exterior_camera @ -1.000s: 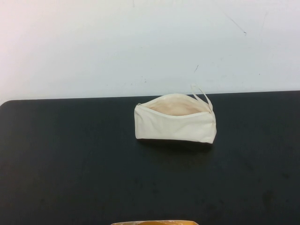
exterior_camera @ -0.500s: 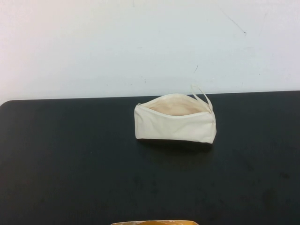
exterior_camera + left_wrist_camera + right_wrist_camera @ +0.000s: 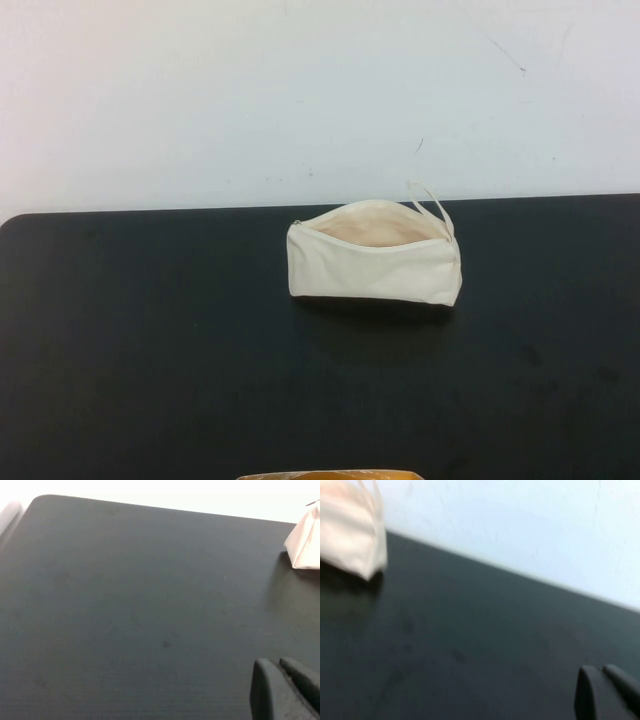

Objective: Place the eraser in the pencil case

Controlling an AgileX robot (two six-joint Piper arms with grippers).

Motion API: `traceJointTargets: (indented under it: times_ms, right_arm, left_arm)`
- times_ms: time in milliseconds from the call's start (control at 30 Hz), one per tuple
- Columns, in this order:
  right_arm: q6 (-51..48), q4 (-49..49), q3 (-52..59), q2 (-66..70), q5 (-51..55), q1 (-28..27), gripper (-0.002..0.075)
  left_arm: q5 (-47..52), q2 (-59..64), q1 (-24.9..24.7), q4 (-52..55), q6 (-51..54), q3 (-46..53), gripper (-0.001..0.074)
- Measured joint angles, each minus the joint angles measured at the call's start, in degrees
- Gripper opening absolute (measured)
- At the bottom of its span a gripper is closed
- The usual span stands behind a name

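Note:
The pencil case (image 3: 374, 262), a cream-white zipper pouch, stands on the black table (image 3: 150, 340) at the middle back. Its top is unzipped and shows peach lining, and its loop strap (image 3: 432, 205) is at the right end. A corner of it shows in the left wrist view (image 3: 306, 542) and in the right wrist view (image 3: 350, 527). The eraser is not in view. My left gripper (image 3: 277, 662) is shut and empty over bare table left of the pouch. My right gripper (image 3: 600, 669) is shut and empty over bare table right of it. Neither gripper shows in the high view.
A white wall (image 3: 320, 90) rises behind the table's back edge. A yellow-orange strip (image 3: 330, 475) shows at the near edge of the high view. The table's rounded back left corner (image 3: 40, 499) shows in the left wrist view.

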Motion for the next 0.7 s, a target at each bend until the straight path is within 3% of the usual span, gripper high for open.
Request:
traceJointTargets:
  times_ms: [700]
  right_arm:
    - [7.3,-1.3,5.8,0.0,1.7,-2.2,-0.0001]
  left_arm:
    - [0.0,0.0,0.0,0.0,-1.1,0.0,-0.0001]
